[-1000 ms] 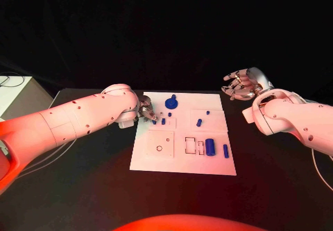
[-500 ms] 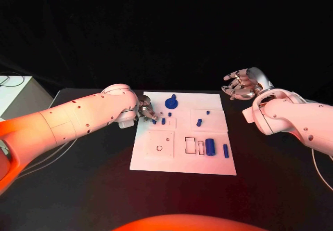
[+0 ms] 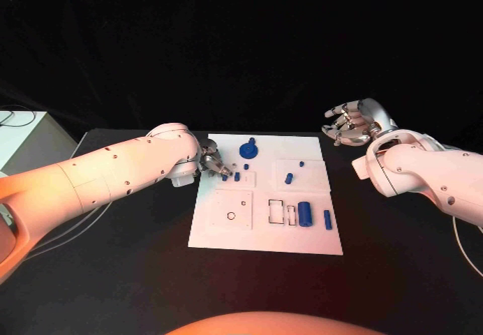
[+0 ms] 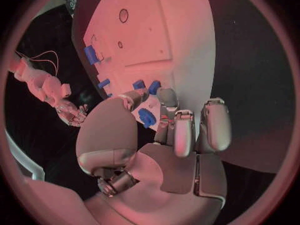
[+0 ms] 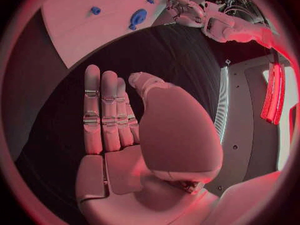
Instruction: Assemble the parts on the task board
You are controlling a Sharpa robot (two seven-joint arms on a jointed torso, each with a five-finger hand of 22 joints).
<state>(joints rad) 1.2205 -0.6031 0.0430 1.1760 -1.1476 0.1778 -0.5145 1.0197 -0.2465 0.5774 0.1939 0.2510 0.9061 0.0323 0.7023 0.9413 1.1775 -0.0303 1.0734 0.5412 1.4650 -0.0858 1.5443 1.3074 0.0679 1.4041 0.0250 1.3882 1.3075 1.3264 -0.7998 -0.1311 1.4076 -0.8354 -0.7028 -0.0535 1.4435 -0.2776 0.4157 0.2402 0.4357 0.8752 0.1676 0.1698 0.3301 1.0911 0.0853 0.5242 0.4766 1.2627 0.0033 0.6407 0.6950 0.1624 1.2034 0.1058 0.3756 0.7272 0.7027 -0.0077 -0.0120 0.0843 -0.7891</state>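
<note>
The task board lay flat in the middle of the black surface, its long sides running from the near edge toward the far edge, with bare surface open on both sides of it and along the near edge. The blue parts were grouped on the far and right-hand portions of the board: a round-headed part near the far edge, a short peg and a small stud toward the right side, a thick cylinder and a slim bar side by side near the right edge, and two small pegs close to the left edge. The near left quarter of the board was bare white plate with a small ring marking. The left hand was positioned over the far left edge of the board, its fingers curled downward together toward the small pegs; whether a part was pinched there could not be told. The right hand was held raised beyond the far right corner of the board, well apart from it, fingers partly curled toward the thumb and lying side by side, holding nothing.
</note>
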